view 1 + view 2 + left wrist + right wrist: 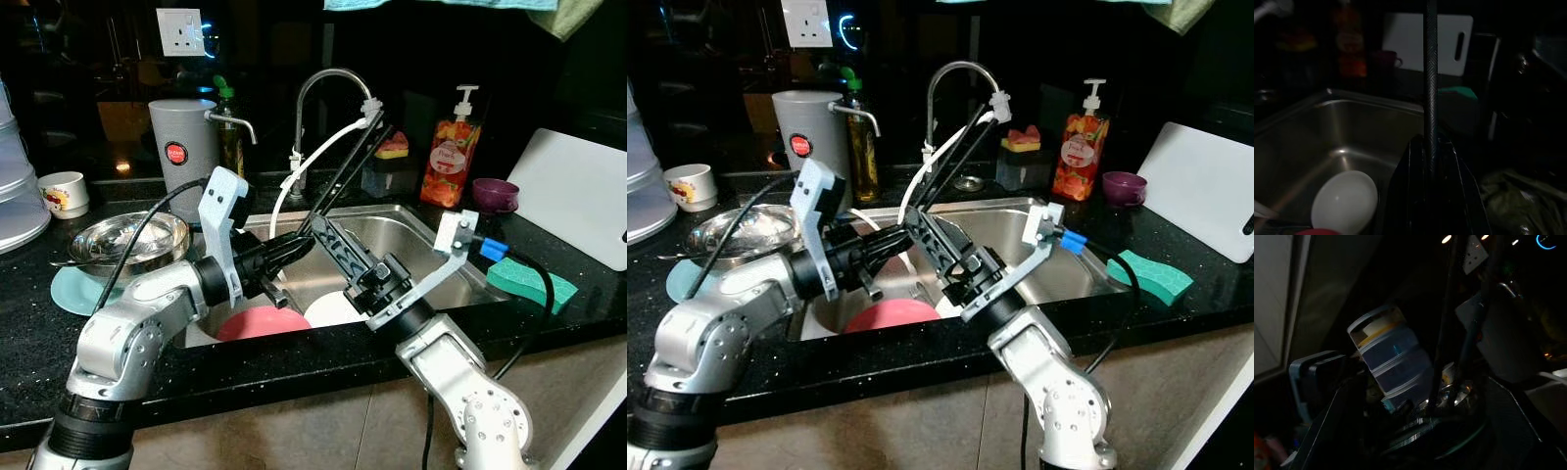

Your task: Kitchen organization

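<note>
So both arms were reaching in over the sink (431, 230) in the middle of the frame. The left gripper (294, 247) came in from the lower left, forearm bent across the counter edge, its black fingers pointing toward frame centre and lying close together, looked shut to me on a pair of long black chopsticks. The right gripper (367, 132) came up from the lower right, elbow low in front of the counter, and its long fingers angled steeply toward the upper middle, tips over the sink beside the left gripper's. Can't tell if those fingers were open or closed, they overlap the left gripper's too much.

Down in the basin, at lower centre, a pink plate (263, 323) and a white plate (333, 308) lay side by side under the two wrists.

The head views also caught the stuff around it: a steel bowl (122, 243) on a teal plate (78, 292) at left, a grey kettle (184, 145) behind it, a soap bottle (451, 152) and small purple cup (495, 194) upper right, a teal sponge (529, 279) and white cutting board (578, 201) at right.

The left wrist view was dark but did show the white plate in the basin plus the cutting board beyond. The right wrist view, super dark, showed a stack of clear containers (1393, 357) past the fingers.
</note>
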You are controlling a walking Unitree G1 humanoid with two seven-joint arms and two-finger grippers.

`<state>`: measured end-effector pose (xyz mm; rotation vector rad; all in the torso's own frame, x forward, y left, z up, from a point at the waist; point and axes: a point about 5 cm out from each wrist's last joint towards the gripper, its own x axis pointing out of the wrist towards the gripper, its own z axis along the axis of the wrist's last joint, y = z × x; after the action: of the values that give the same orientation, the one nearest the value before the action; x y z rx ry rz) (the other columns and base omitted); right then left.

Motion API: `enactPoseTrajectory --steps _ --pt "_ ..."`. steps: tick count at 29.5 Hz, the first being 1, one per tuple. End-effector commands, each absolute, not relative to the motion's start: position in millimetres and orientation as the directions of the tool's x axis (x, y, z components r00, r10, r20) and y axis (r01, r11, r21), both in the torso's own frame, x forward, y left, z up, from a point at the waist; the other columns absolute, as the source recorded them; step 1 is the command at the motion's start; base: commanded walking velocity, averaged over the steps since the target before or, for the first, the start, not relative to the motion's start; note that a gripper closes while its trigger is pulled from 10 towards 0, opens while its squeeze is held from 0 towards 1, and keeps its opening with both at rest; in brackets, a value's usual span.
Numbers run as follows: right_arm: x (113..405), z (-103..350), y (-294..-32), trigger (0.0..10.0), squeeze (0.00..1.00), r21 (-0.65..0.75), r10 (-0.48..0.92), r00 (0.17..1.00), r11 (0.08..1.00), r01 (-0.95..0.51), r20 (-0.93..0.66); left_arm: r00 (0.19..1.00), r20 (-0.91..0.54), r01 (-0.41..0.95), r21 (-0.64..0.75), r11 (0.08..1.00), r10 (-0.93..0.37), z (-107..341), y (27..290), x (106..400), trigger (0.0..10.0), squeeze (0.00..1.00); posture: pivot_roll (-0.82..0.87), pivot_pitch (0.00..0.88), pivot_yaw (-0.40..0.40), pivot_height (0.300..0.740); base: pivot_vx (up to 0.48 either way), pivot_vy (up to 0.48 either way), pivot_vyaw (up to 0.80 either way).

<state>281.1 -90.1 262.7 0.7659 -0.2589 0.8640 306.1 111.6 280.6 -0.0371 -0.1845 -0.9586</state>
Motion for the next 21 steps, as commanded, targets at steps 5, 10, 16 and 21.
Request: enactPoseTrajectory --steps 5,10,16,21 --pt "292.2 258.7 -93.2 10.0 0.00 0.490 0.536 0.721 0.530 -0.692 0.440 0.514 0.139 0.852 0.038 0.523 -0.847 272.1 99.0 298.1 10.0 0.00 0.12 0.000 -0.054 0.740 0.000 0.000 0.00" --pt "295.8 259.3 -96.5 10.0 0.00 0.489 0.504 0.748 0.566 -0.664 0.432 0.520 0.104 0.851 0.018 0.525 -0.848 265.2 95.3 298.9 10.0 0.00 0.12 0.000 -0.053 0.740 0.000 0.000 0.00" --pt "299.1 259.2 -96.8 0.0 0.00 0.483 0.494 0.759 0.585 -0.651 0.425 0.560 0.090 0.827 0.005 0.562 -0.824 261.7 98.4 303.6 10.0 0.00 0.12 0.000 -0.058 0.740 0.000 0.000 0.00" --pt "300.1 258.9 -97.8 0.0 0.00 0.485 0.487 0.761 0.586 -0.649 0.429 0.590 0.082 0.806 0.011 0.592 -0.803 260.0 100.2 307.0 10.0 0.00 0.12 0.000 -0.060 0.740 0.000 0.000 0.00"
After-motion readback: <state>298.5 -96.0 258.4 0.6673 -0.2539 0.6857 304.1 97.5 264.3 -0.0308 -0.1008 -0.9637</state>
